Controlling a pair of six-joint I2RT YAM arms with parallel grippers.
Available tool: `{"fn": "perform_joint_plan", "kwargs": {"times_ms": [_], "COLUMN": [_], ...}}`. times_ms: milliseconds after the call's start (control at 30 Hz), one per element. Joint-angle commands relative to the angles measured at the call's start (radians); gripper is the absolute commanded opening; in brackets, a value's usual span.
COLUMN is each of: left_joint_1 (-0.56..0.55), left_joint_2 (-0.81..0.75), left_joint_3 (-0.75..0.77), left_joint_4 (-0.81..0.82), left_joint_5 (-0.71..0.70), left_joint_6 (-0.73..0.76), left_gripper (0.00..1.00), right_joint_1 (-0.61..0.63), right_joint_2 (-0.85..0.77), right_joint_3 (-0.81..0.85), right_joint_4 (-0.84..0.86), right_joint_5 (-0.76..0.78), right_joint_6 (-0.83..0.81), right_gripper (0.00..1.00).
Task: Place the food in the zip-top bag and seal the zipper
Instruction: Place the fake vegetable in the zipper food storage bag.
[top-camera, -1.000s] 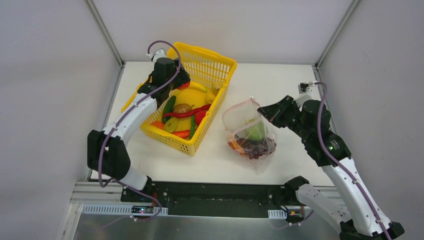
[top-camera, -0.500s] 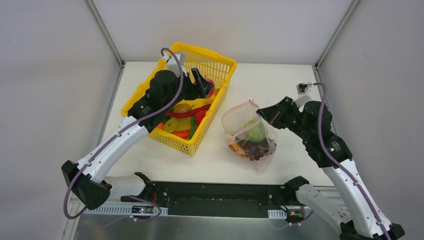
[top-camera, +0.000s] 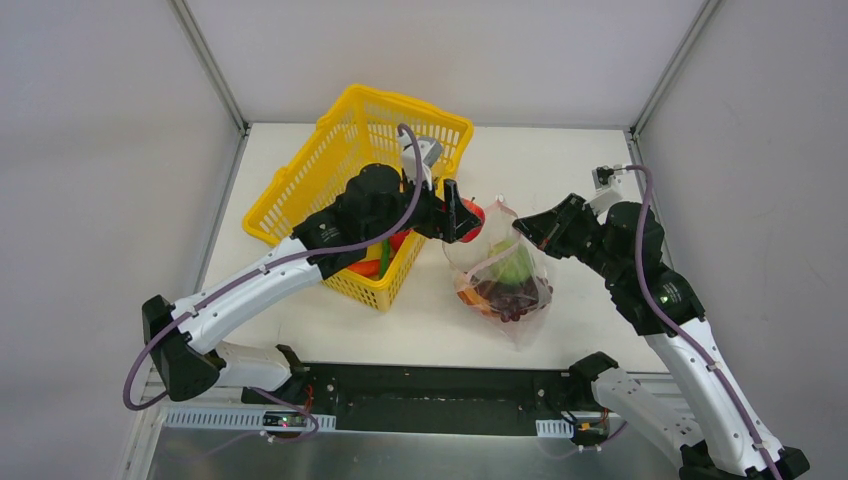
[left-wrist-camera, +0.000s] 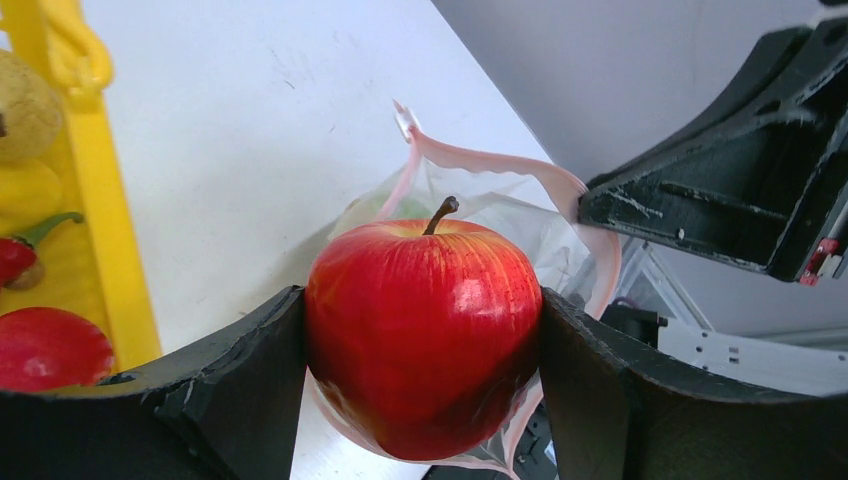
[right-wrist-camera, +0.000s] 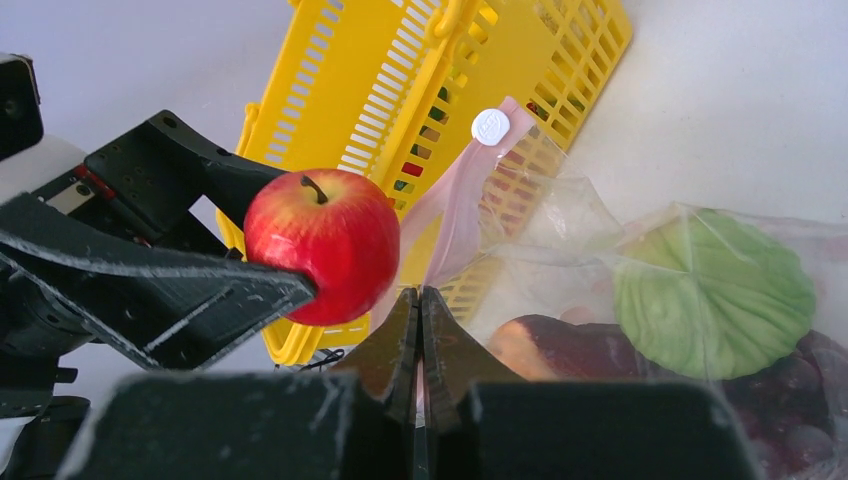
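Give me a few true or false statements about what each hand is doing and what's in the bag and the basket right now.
1. The left hand grips a red apple. True.
2. The right hand is open and empty. False: it is shut, pinching the zip-top bag at its mouth edge.
3. The bag is empty. False: a green cabbage and dark grapes lie inside.
4. The zipper strip gapes open in a loop. True.
5. The yellow basket holds a red chili. True.
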Motion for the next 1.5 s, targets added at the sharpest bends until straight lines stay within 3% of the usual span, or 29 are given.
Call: {"fn": "perform_joint_plan", "kwargs": {"times_ms": [0, 233, 400, 867, 1067, 1267, 1467], "left_joint_1": [-0.043, -0.077, -0.089, -0.096, -0.099, -0.1, -0.1], "left_joint_2": [0.015, 0.059, 0.118, 0.171, 0.183, 0.141, 0.02], "left_joint_3": [0.054, 0.087, 0.122, 0.215, 0.247, 0.226, 0.143], "left_joint_4": [0.035, -0.028, -0.054, -0.118, -0.161, -0.151, -0.133], "left_joint_5": [0.012, 0.054, 0.092, 0.183, 0.212, 0.18, 0.032], "left_joint_6": [0.074, 0.102, 0.113, 0.134, 0.156, 0.166, 0.197], "left_gripper": [0.14, 0.21, 0.32, 0.86, 0.95, 0.96, 0.95], "right_joint_1": [-0.005, -0.005, -0.005, -0.005, -0.004, -0.004, -0.004], "right_joint_2": [-0.018, -0.022, -0.027, -0.054, -0.06, -0.066, -0.099], "right_joint_3": [0.028, 0.025, 0.024, 0.017, 0.014, 0.013, -0.016], "right_joint_4": [0.042, 0.042, 0.042, 0.04, 0.04, 0.04, 0.115], "right_joint_5": [-0.007, -0.002, -0.002, 0.036, 0.047, 0.06, -0.024], "right_joint_6": [-0.011, -0.008, -0.002, -0.004, -0.003, -0.002, -0.037], "right_gripper": [0.01, 0.01, 0.01, 0.02, 0.02, 0.02, 0.02]}}
